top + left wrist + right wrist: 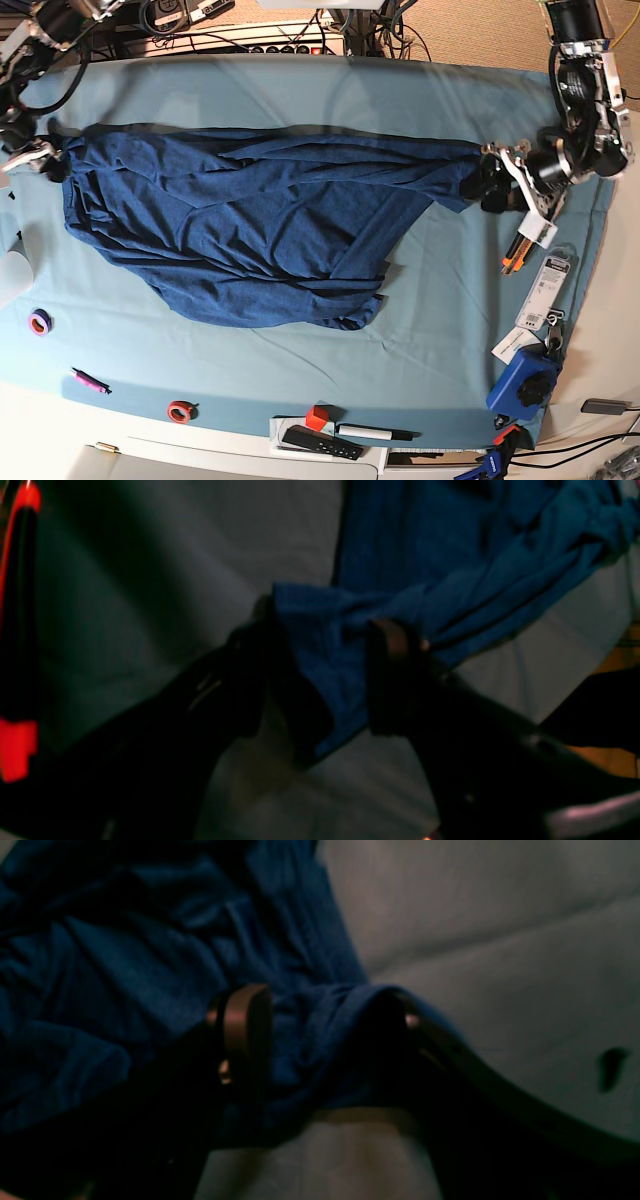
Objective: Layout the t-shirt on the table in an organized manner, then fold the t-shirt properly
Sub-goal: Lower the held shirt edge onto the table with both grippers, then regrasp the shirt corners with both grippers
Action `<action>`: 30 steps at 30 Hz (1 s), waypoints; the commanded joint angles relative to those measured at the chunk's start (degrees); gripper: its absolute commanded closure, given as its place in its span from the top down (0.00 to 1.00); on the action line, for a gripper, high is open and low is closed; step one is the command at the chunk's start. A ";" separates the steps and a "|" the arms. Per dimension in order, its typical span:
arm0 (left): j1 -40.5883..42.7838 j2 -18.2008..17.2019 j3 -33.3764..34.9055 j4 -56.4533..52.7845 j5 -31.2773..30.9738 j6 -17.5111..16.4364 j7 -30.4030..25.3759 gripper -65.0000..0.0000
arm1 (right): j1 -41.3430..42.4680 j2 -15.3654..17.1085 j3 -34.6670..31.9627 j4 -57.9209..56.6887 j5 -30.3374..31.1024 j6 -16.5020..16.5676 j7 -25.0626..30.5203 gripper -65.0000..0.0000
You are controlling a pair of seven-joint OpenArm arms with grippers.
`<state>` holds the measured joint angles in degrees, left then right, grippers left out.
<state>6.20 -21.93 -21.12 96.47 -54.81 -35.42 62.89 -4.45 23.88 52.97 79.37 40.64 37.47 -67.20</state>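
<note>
Mostly dim: t-shirt (320,680) corner between parted left gripper (325,630) jaws, blurred.

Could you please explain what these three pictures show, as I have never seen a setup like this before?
This is a robot with two arms. One picture looks down from above; the other two come from cameras on each wrist. A dark blue t-shirt lies stretched across a table covered in teal cloth. The left gripper and the right gripper each sit at an opposite end of the shirt, jaws apart with fabric bunched between them. Small items, such as tape rolls and a marker, line the near edge.
</note>
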 commanded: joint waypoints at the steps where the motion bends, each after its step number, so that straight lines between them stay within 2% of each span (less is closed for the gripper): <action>1: -1.53 -1.44 -0.42 0.83 -1.97 0.04 -1.44 0.49 | 0.48 2.40 0.28 0.87 1.51 0.17 1.25 0.50; 6: -4.59 -2.56 -0.42 0.83 -2.86 -0.28 -1.42 0.49 | 0.50 4.94 0.33 0.87 1.99 0.13 1.29 0.50; 10: -5.42 -2.56 -0.42 0.83 -2.86 -0.39 -1.44 0.49 | 0.48 5.33 0.39 0.87 2.21 -0.20 1.25 0.50; 14: -5.25 -2.60 -0.42 0.83 -1.99 -0.42 -1.25 0.49 | 0.48 5.03 2.99 0.87 1.88 -6.16 -3.39 0.50; 17: -5.07 -2.73 -0.44 0.81 -1.11 -0.42 -1.25 0.49 | 0.48 2.89 10.36 0.85 3.41 -6.91 -3.58 0.50; 21: -5.07 -2.69 -0.42 0.81 -0.24 -0.42 -1.27 0.49 | 0.46 -0.76 22.32 0.85 10.27 -6.21 -6.60 0.50; 23: -5.09 -2.67 -0.42 0.81 -0.28 -0.42 -1.46 0.49 | -0.20 -2.49 26.23 0.85 13.16 -5.77 -6.91 0.50; 26: -5.09 -2.67 -0.42 0.83 -0.26 -0.39 -1.44 0.49 | -1.46 -4.72 27.19 0.81 13.33 -4.72 -5.16 0.50; 28: -5.09 -2.69 -0.42 0.83 -0.26 -0.42 -1.44 0.49 | -1.57 -5.97 26.32 0.79 13.38 -3.19 -4.42 0.50; 30: -5.07 -2.69 -0.42 0.81 -0.26 -0.42 -1.42 0.49 | -1.42 -6.82 24.50 0.79 13.53 -3.15 -3.21 0.50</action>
<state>2.02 -23.66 -21.12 96.47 -54.02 -35.64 62.89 -6.07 15.53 77.19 79.37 52.60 34.09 -71.88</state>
